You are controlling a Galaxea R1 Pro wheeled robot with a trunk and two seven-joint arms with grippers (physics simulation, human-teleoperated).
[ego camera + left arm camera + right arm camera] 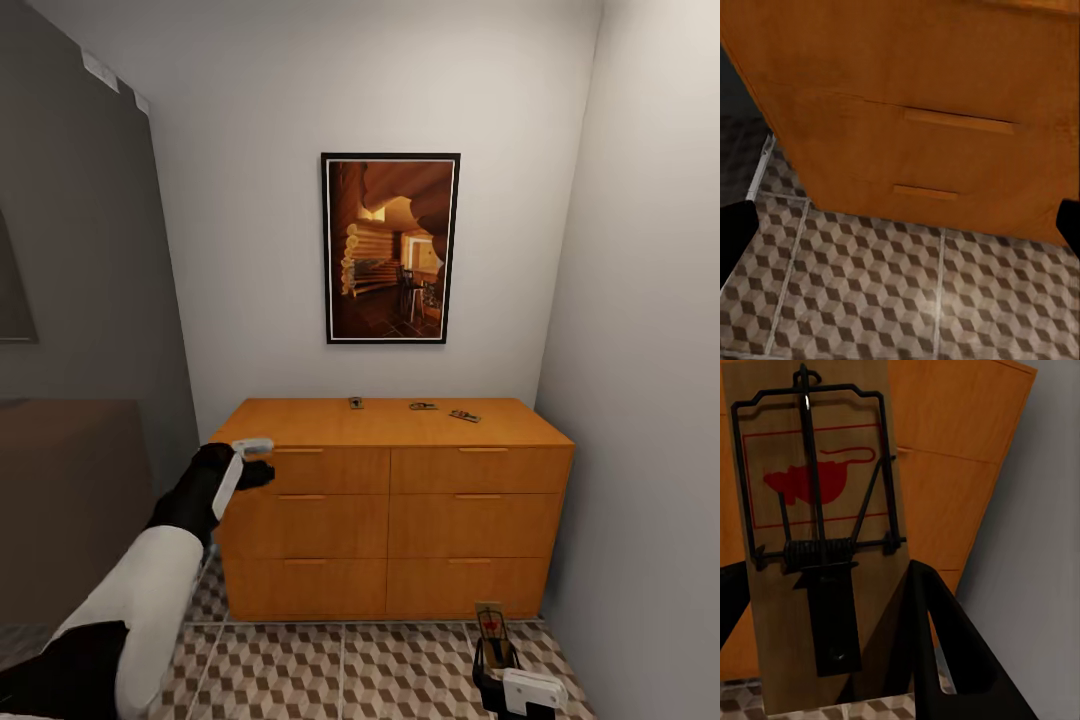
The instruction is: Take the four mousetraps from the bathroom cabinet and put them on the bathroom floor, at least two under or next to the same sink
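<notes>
The orange-brown cabinet (395, 510) stands against the back wall. Three mousetraps lie on its top: one at the middle (355, 403), one right of it (422, 406) and one further right (464, 415). My right gripper (497, 660), low over the bathroom floor (400, 670) by the cabinet's right end, is shut on another mousetrap (490, 620). Up close, this tan board (817, 510) carries a black spring bar and a red mouse print, with a dark finger (945, 652) beside it. My left gripper (260, 460) is open at the cabinet's top-left corner. The bathroom sink is out of view.
A framed picture (390, 248) hangs above the cabinet. A white wall (650, 400) closes the right side, close to the cabinet's end. A dark wall and a brown block (70, 500) lie to the left. The left wrist view looks down the drawer fronts (930, 90) onto the cube-patterned tiles (870, 292).
</notes>
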